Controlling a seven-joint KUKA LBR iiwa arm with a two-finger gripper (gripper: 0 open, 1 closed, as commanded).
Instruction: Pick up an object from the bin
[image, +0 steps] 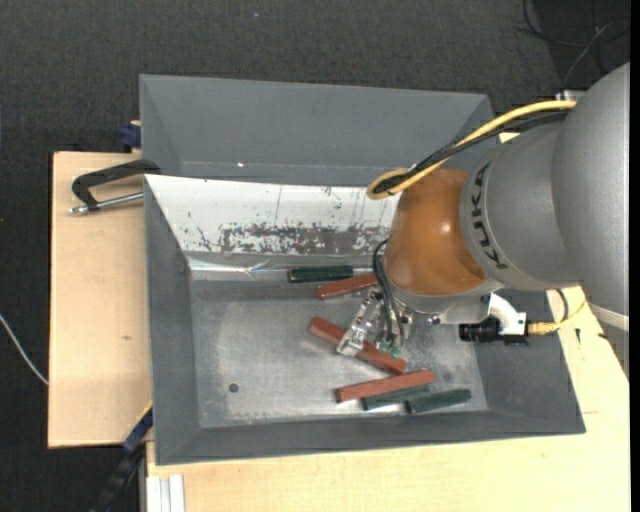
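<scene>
My gripper (371, 334) hangs low over the middle of the bin floor, under the orange wrist cover. Under it lies a long red stick (383, 359), slanting down to the right. The stick's upper end shows at the gripper's left side. A second red stick (346, 288) rests a little above it, near the back wall. Whether anything is gripped is hidden by the gripper body.
A dark green stick (320, 272) lies along the back wall. Near the front wall are a long red stick (386, 385) and two dark green sticks (383, 403) (438, 399). The arm covers the bin's right side.
</scene>
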